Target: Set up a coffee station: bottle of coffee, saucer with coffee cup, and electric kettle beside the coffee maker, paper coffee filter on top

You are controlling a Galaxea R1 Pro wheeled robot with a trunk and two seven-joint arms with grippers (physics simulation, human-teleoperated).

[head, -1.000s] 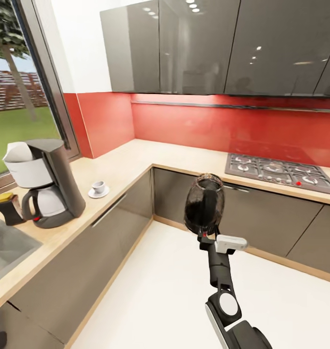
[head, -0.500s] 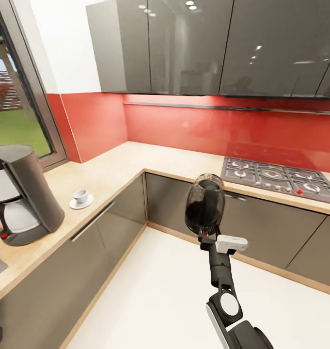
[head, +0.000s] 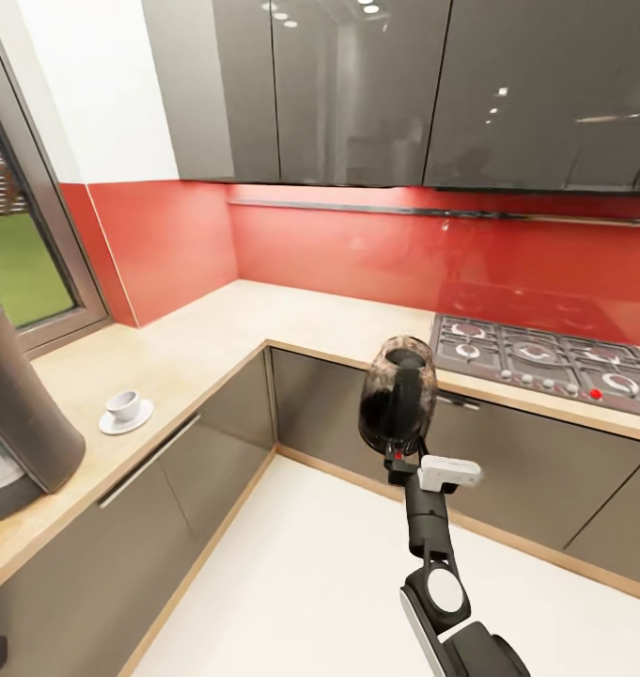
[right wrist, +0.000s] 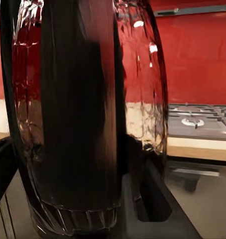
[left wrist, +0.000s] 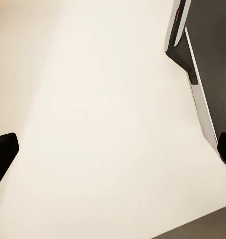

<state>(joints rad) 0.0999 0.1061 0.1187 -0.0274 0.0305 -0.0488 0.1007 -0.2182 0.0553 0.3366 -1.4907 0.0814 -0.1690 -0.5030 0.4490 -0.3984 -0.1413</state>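
The right end effector point(head: 398, 458) is clenched on the electric kettle point(head: 398, 396), carried upright by its black handle out over the floor, well apart from the bench point(head: 183, 353). The coffee maker point(head: 14, 418) stands at the bench's near left end, with the coffee cup point(head: 122, 404) on its saucer point(head: 127, 417) beyond it. The left end effector point(left wrist: 113, 154) hangs released over the pale floor, apparently holding nothing. Keep the kettle level and set it in the bare gap beside the machine, clear of the cup.

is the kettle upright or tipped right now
Upright: the electric kettle sits vertical above the right gripper, open mouth up, held over the floor.
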